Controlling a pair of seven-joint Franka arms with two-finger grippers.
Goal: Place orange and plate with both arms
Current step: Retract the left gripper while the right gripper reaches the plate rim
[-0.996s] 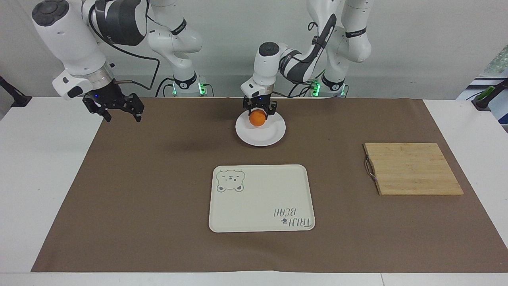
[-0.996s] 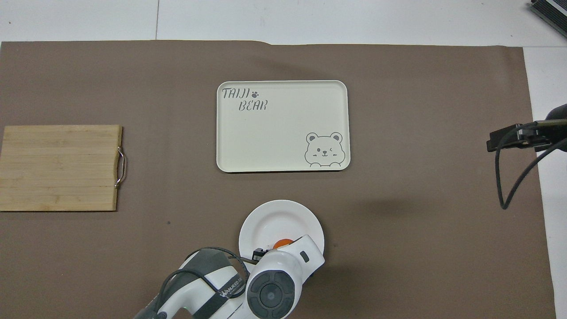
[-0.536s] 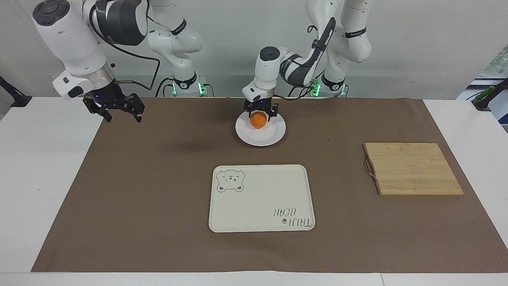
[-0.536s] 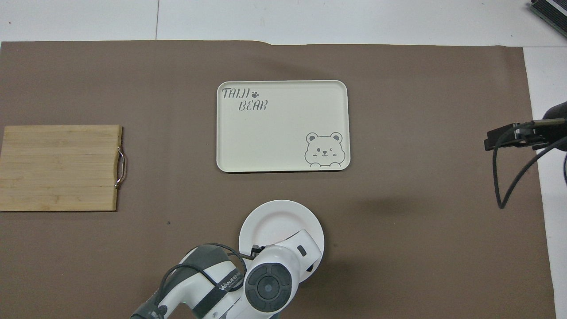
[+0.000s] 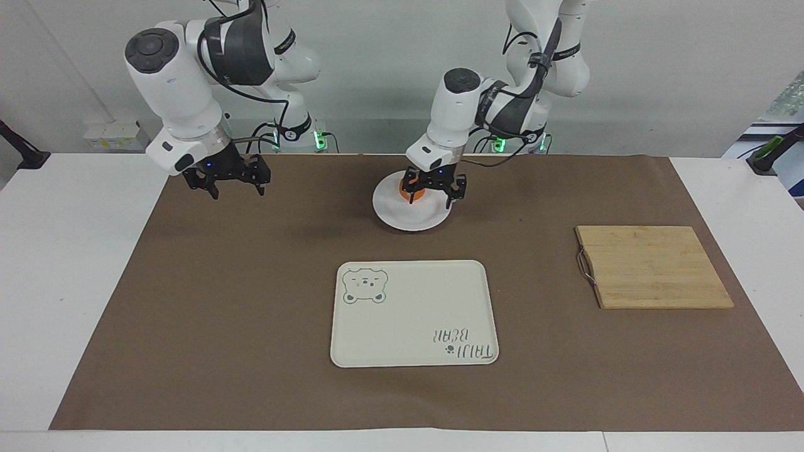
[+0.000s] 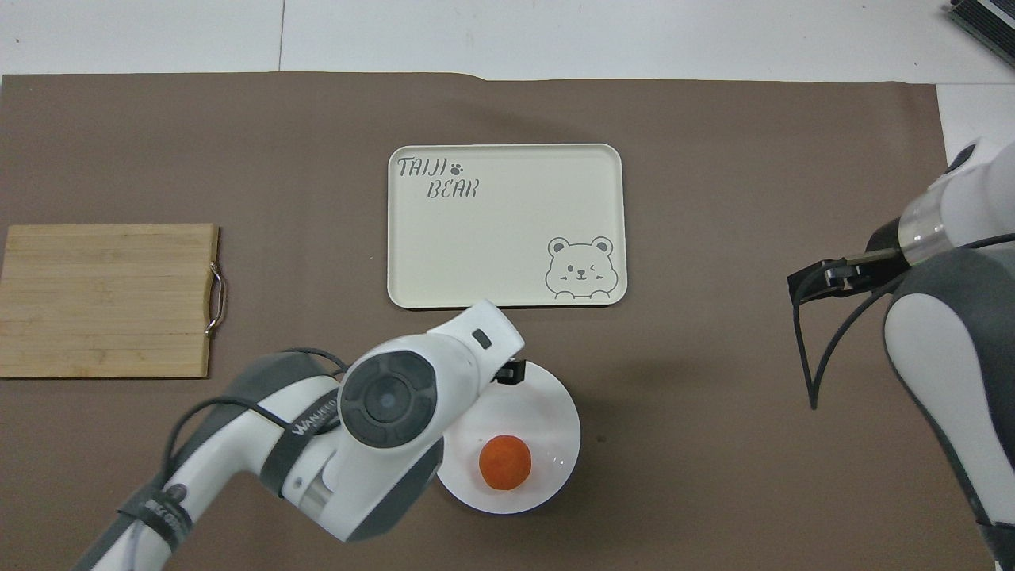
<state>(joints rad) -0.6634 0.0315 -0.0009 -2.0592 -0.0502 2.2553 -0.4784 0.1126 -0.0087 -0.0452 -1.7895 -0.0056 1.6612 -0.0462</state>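
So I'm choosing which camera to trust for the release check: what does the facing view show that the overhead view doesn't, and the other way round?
Only the facing view shows the left gripper with its fingers spread, just over the plate. Only the overhead view shows the whole orange lying free on the plate; the left arm hides its gripper there. Both show the bear tray and the wooden cutting board.

Left gripper (image 5: 434,188) has let go of the orange (image 6: 505,463), now on the plate (image 6: 547,400)
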